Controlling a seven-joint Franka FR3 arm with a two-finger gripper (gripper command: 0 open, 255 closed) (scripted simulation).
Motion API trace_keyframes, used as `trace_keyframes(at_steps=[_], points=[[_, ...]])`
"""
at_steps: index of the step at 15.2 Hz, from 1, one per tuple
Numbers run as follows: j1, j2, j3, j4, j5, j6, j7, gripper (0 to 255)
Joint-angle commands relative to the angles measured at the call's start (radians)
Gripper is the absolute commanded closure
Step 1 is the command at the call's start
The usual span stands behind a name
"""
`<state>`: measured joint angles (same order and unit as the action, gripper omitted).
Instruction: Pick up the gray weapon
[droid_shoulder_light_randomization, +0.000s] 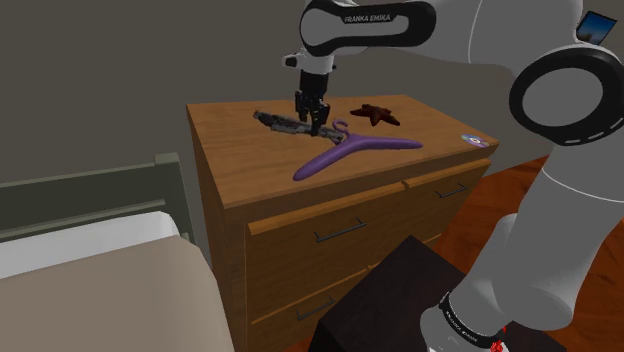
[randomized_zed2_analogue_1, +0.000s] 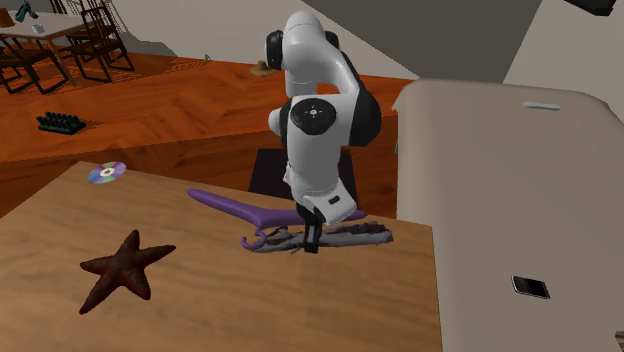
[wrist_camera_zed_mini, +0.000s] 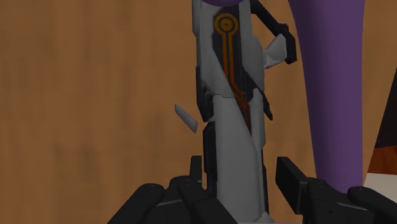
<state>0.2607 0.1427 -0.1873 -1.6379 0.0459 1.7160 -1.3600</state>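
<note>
Fingers apart around gray weapon on dresser, beside purple hanger

"FRANKA EMIKA" in pale letters on the dark band of the arm.

A brown wooden dresser with drawers stands against a grey wall. A beige bed is just beside it, and reddish wooden floor lies around it.

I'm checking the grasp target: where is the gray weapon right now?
In the shoulder view the gray weapon lies on the wooden dresser top, toward its back, beside the hook of the purple hanger, with the open gripper straddling it.
</note>
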Motion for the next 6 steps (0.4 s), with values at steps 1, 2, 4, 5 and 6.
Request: trace_keyframes(at_steps=[1,2,4,5,6], points=[[-0.001,-0.002,-0.001,0.025,0.000,-0.027,-0.001,255],[-0.001,-0.002,-0.001,0.039,0.000,-0.041,-0.001,255],[-0.002,0.000,-0.001,0.069,0.000,-0.069,0.000,255],[-0.002,0.000,-0.001,0.071,0.000,-0.071,0.000,255],[-0.002,0.001,-0.001,0.071,0.000,-0.071,0.000,255]])
